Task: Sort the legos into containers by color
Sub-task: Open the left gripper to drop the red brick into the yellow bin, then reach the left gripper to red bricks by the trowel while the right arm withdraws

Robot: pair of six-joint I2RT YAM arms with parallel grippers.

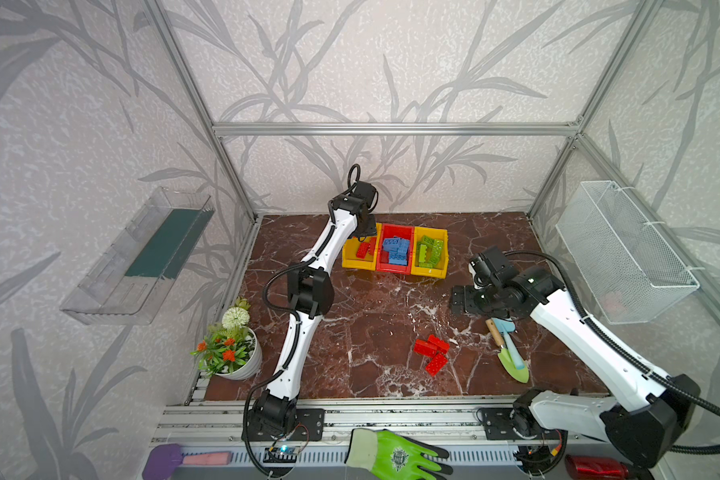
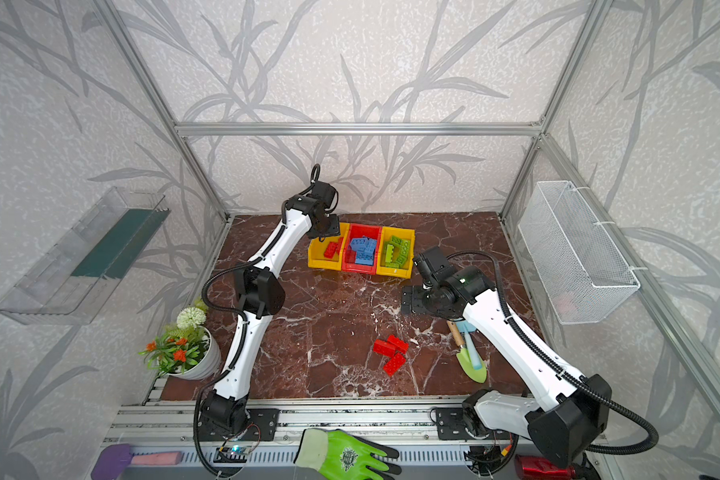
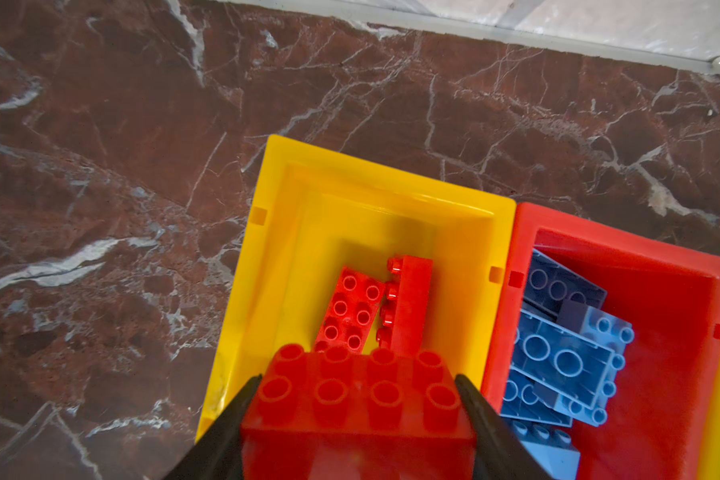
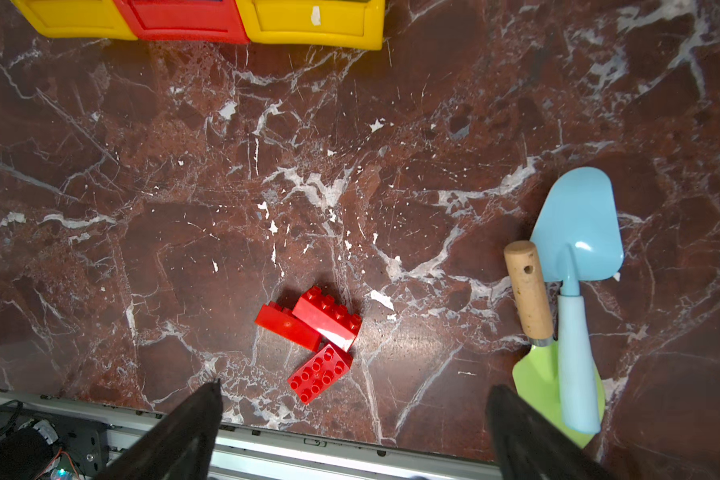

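Marble table (image 1: 350, 316): three joined bins at far centre. Left yellow bin (image 3: 391, 183) holds two red bricks (image 3: 352, 311). Red bin (image 1: 398, 226) holds blue bricks (image 1: 395, 249). Right yellow bin (image 1: 431, 272) holds green bricks (image 1: 431, 249). Left gripper (image 3: 358, 380) is above the left yellow bin, jaws clamped on a held red brick (image 3: 350, 436). Right gripper (image 4: 354, 385): jaws wide apart, empty. Three loose red bricks (image 1: 433, 353) lie near centre.

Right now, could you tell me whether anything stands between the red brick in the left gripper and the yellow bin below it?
Nothing visible does. The left gripper holds the red brick over the open yellow bin. Two red bricks lie on its floor, with bare floor beside them.
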